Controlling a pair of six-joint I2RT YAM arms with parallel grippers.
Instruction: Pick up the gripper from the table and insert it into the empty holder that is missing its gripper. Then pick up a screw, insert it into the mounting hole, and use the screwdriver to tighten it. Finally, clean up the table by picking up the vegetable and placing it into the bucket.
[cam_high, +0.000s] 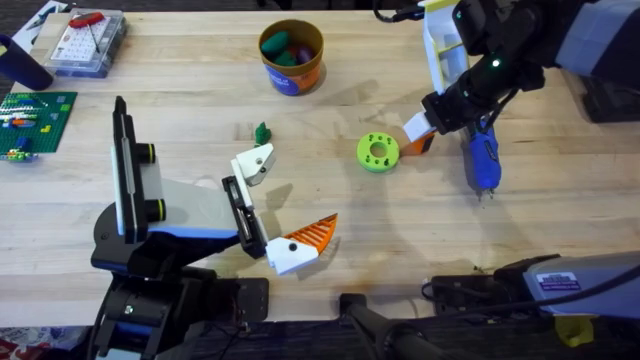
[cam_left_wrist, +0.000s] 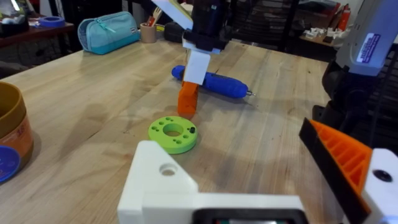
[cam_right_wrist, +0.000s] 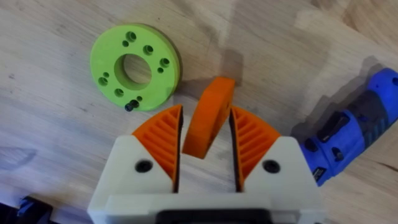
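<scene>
Right wrist view: the right hand (cam_right_wrist: 205, 140) has its part-open fingers either side of the gripper (cam_right_wrist: 208, 121), a smooth-backed orange wedge, just beside the green disc (cam_right_wrist: 134, 68); the blue screwdriver (cam_right_wrist: 354, 134) lies on the gripper's other side.

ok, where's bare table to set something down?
Free: the wide strip between the parts box and the bucket, and the front stretch right of the stand's orange finger. Crowded: around the green disc, right end effector and blue screwdriver.
</scene>
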